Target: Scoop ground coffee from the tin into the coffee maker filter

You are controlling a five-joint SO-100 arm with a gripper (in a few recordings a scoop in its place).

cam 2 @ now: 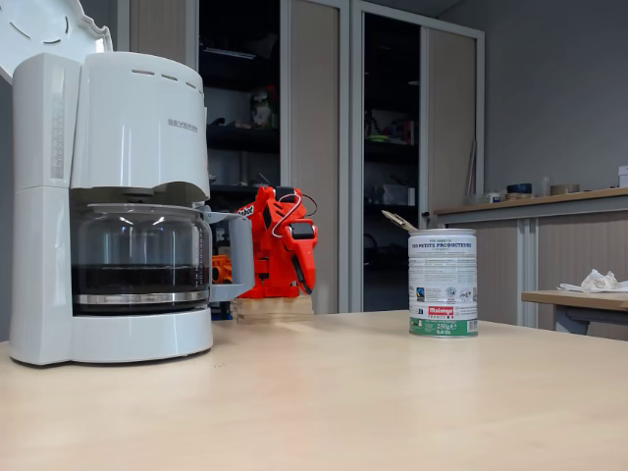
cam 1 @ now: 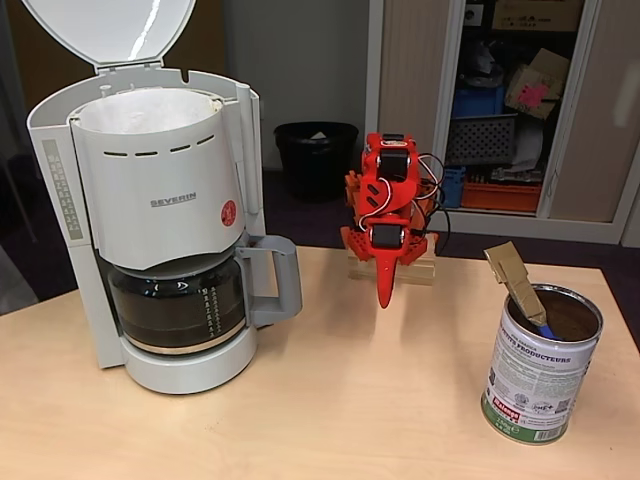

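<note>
Lid raised, the coffee maker (cam 1: 165, 215) stands at left, its paper filter (cam 1: 140, 108) apparently clean. At right the tin (cam 1: 541, 365) holds ground coffee (cam 1: 572, 320) and a scoop (cam 1: 518, 282). Far behind, the folded red gripper (cam 1: 385, 293) looks closed and empty; scooping seems unstarted.

Glossy white plastic on coffee maker (cam 1: 165, 190), smooth. Dark glass carafe (cam 1: 178, 305), shiny. White paper filter (cam 1: 148, 108), matt. Shiny metal tin (cam 1: 541, 365) with printed paper label. Brown cardboard-like scoop handle (cam 1: 515, 275). Matt red plastic arm (cam 1: 386, 205). Smooth pale wood-look table (cam 1: 330, 420), faint sheen.
</note>
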